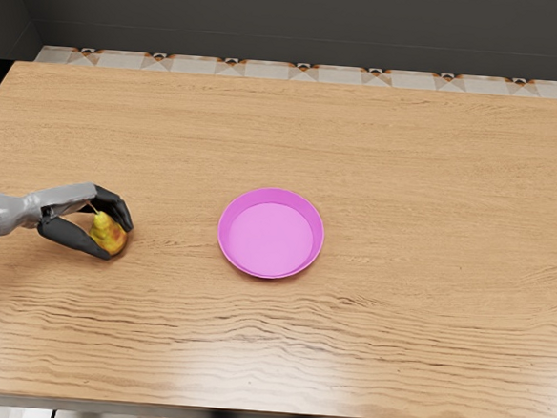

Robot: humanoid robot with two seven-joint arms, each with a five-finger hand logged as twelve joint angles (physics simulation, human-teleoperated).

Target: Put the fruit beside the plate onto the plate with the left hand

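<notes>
Broadly, a light brown wooden table (406, 161) fills the view. Near its middle sits a round pink plastic plate (223, 232). Well to its left, the grey-and-black left hand (79, 216) has its fingers closed around a small yellow-orange fruit (108, 236) at the tabletop.

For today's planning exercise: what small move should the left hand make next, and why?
Probably lift the fruit slightly: the left hand appears closed around it on the table, and the pink plate lies apart, toward the picture's right, empty.
</notes>
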